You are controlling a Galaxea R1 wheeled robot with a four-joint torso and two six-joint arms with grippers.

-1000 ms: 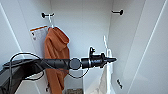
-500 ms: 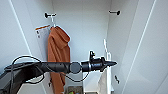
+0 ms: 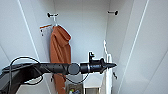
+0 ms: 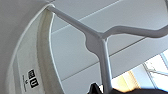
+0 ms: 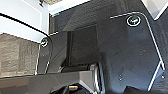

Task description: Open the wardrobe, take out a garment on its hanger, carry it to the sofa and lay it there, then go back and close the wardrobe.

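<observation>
We reach for the thin white hanger (image 4: 100,50) and white shirt (image 3: 108,72), left gripper (image 3: 110,65) seemingly close to it.

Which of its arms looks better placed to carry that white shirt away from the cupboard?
Probably the left. Its tool is stretched out at the thin white shirt inside the open white wardrobe, and its wrist camera looks right at the white triangular hanger.

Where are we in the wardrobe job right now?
Done: the wardrobe is open, rust-orange garment hanging inside. In hand: the left gripper reaches across at the white shirt; its wrist view shows the white hanger close up. Left: carrying to the sofa, laying it, closing.
</observation>
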